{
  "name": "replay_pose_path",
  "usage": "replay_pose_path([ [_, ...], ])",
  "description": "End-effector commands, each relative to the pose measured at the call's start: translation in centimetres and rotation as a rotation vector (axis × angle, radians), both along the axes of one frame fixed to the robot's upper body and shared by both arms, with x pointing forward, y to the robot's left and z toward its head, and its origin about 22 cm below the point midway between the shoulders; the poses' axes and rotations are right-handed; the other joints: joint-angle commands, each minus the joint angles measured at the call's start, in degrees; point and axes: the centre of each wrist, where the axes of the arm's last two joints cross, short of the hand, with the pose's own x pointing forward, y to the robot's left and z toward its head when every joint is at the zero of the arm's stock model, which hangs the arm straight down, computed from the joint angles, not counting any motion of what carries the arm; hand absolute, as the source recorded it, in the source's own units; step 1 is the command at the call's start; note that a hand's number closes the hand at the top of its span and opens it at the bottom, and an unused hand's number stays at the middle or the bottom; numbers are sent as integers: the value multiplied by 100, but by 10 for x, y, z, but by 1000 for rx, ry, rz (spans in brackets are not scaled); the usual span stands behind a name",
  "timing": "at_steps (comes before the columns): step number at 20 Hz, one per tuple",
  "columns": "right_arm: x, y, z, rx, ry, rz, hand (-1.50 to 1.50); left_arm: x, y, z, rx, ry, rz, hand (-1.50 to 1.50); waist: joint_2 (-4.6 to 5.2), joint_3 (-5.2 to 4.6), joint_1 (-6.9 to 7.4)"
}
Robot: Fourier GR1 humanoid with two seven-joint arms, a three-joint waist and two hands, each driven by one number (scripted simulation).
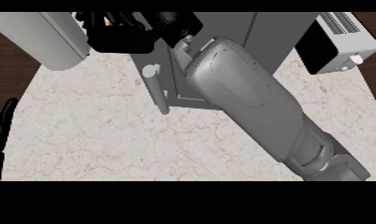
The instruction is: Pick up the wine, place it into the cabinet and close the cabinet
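My right forearm (pixel 249 98) reaches from the lower right up to the grey cabinet (pixel 279 34) at the back. My right hand (pixel 121 36) shows as a black mass at the cabinet's left front corner, just left of the open door (pixel 150 58). The door shows its front face, with its long bar handle (pixel 156 91) pointing toward me. No wine bottle shows; a small orange spot (pixel 110 19) sits by the hand, which hides what is beneath it. A thin black sliver of my left hand (pixel 7 113) shows at the left edge.
A large pale grey rounded object (pixel 47 39) stands at the back left, close to my right hand. A white and black appliance (pixel 334 44) sits at the back right. The marble counter (pixel 110 138) spreads across the front.
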Motion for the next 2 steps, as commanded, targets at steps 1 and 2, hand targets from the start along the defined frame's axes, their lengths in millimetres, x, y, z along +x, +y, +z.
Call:
replay_pose_path([
  [1, 42, -45, -8, -18, 33, -205, 150, 5, 4, 1, 11, 1, 21, -150, 283, 50, -79],
  [2, 44, -42, -12, -29, 44, -203, 150, 4, -3, 1, -10, -9, -4, -150, 294, 48, -40],
])
